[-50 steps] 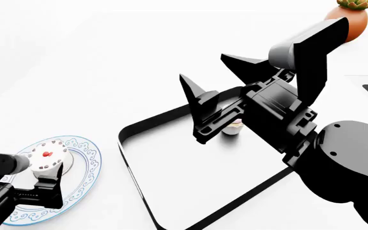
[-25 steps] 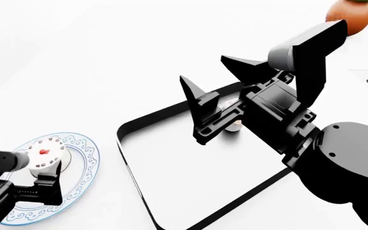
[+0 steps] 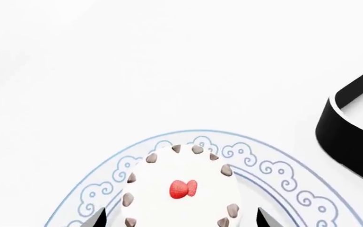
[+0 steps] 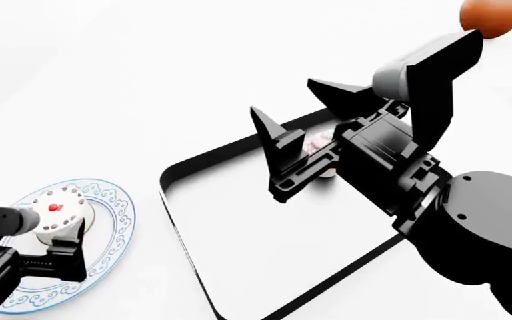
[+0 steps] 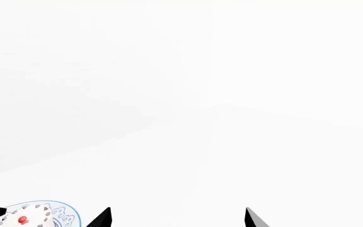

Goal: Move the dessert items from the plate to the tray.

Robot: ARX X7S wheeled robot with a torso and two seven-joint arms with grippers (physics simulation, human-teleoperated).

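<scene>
White round mini cake with a red centre and dark dots sits on the blue-bordered white plate, between the left gripper's spread fingers. Pink-frosted cupcake stands inside the black-rimmed rectangular tray, mostly hidden behind the right gripper, whose fingers are spread wide above it.

Cupcake largely hidden behind right arm.

Showing here: 1 mini cake sitting on 1 plate, 1 cupcake resting in 1 tray, 1 orange pot, and 2 grippers, left and right.
</scene>
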